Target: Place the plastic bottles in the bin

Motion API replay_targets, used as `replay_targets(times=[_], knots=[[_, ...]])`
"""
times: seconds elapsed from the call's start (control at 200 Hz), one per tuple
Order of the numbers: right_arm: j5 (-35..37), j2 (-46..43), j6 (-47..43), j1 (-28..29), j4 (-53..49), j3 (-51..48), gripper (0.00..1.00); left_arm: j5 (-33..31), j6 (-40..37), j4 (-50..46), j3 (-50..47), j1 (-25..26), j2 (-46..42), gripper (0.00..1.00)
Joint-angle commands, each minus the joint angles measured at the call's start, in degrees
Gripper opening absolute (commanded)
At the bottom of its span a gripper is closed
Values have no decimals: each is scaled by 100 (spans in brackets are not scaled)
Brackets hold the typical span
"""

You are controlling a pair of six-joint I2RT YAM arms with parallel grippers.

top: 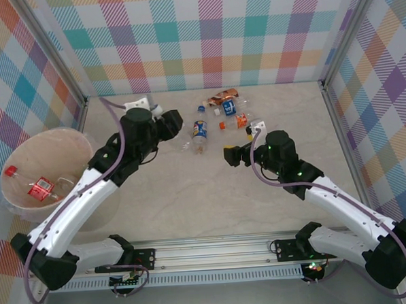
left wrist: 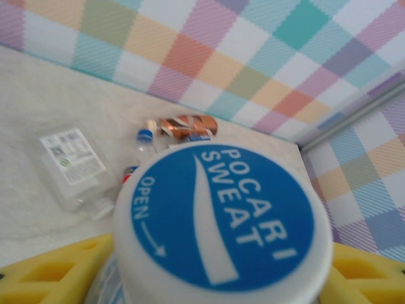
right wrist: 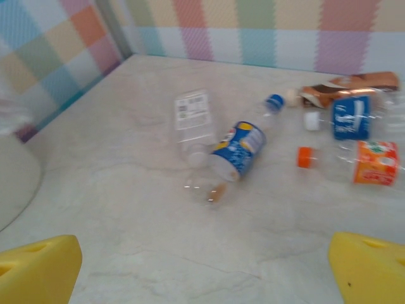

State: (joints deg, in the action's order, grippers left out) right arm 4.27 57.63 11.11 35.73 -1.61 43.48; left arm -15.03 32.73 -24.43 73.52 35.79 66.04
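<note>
My left gripper [top: 169, 121] [left wrist: 221, 278] is shut on a plastic bottle whose white cap with a blue POCARI SWEAT disc [left wrist: 221, 215] faces the left wrist camera between yellow fingers [left wrist: 44, 272]. My right gripper [top: 229, 155] [right wrist: 205, 272] stands open above bare table with nothing between its fingers. Just beyond it lies a blue-labelled bottle [top: 200, 132] [right wrist: 239, 149] beside a clear bottle with a white label [right wrist: 192, 117] [left wrist: 69, 164]. More bottles lie at the back: blue-labelled [top: 229, 108] [right wrist: 351, 117], orange-labelled [top: 242, 120] [right wrist: 375, 162], and a crushed brown-orange one [top: 224, 95] [left wrist: 188, 125]. The bin [top: 50, 156] stands at the left and holds a red-labelled bottle [top: 38, 189].
A blue-capped bottle neck [top: 201, 107] [right wrist: 274, 101] lies among the bottles. Checked walls close in the table at the back and both sides. A metal rail [top: 208, 250] runs along the near edge.
</note>
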Motion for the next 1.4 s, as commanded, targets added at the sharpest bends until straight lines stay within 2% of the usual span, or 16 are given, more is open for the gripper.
replay_targets(times=[0.0,0.145,0.495,0.685,0.84,1.04,1.155,1.395], knots=[[891,39,435,22,211,-114,100,-746,-500,-326,2,-68,-384,50],[1376,76,597,22,378,-271,100,-1020,-1095,-558,190,-123,-874,49],[1541,194,864,21,217,-135,100,-1976,-2145,-915,695,-134,-1711,49],[1652,214,925,20,275,-112,100,-3079,-3015,-863,1011,-134,-1848,49],[1700,197,956,22,213,-101,100,-4011,-3629,-1033,1352,-150,-1633,49],[1608,210,928,22,252,-104,100,-4911,-3914,-1059,1412,-408,-1375,49],[1556,252,952,21,251,-93,100,-4849,-3773,-1046,1353,-942,-1409,49],[1469,180,918,20,330,-146,100,-3672,-2948,-1485,992,-2391,-1343,49]])
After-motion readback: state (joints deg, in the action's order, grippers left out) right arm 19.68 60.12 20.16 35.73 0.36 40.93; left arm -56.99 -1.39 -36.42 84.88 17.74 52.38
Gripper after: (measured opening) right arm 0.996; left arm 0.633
